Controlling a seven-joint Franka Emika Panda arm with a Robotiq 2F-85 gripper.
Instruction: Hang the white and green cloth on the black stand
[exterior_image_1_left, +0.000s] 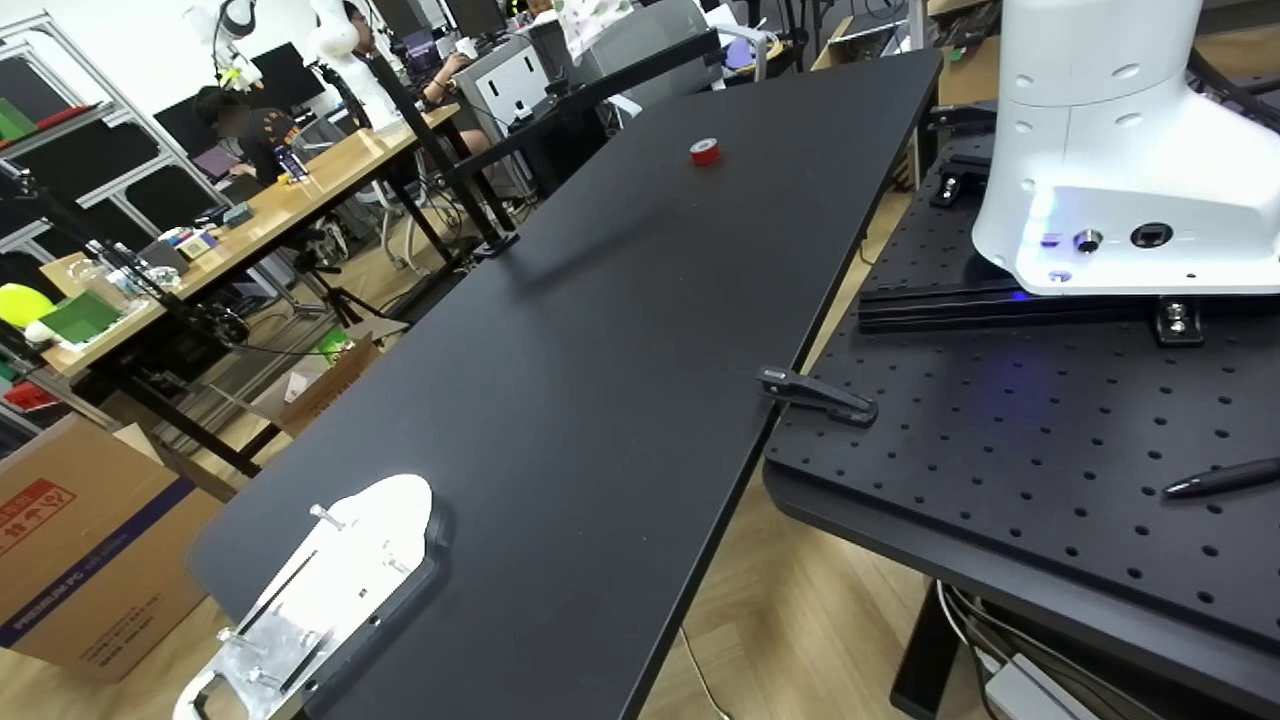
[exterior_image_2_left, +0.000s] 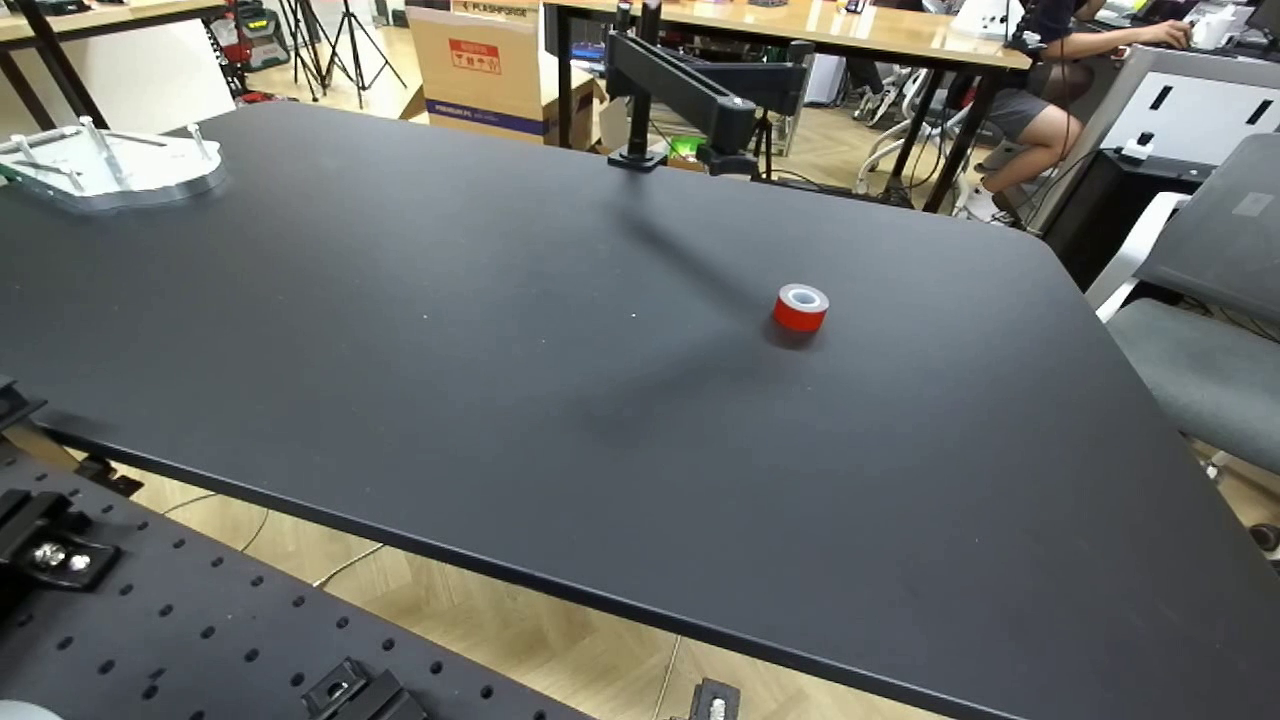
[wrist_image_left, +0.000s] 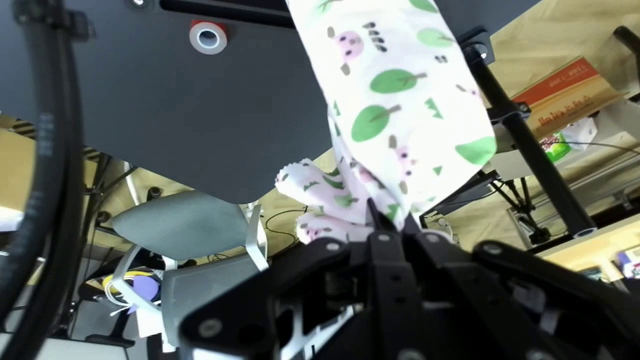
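Note:
The white cloth with green leaf prints and pink animal faces (wrist_image_left: 400, 110) fills the upper middle of the wrist view. My gripper (wrist_image_left: 392, 217) is shut on a bunched part of it, with folds sticking out to the left. No part of the cloth shows in either exterior view. The black stand (exterior_image_1_left: 432, 135) rises from the table's far edge, with a horizontal arm; it also shows in an exterior view (exterior_image_2_left: 680, 85). Its pole (wrist_image_left: 537, 155) is right of the cloth in the wrist view. My gripper is outside both exterior views.
A red tape roll (exterior_image_1_left: 704, 151) lies on the black table (exterior_image_2_left: 480, 330). A white plate with metal pegs (exterior_image_1_left: 340, 580) stands at one table end. A grey chair (exterior_image_2_left: 1210, 260) is beside the other end. The white robot base (exterior_image_1_left: 1120, 150) stands on a perforated board.

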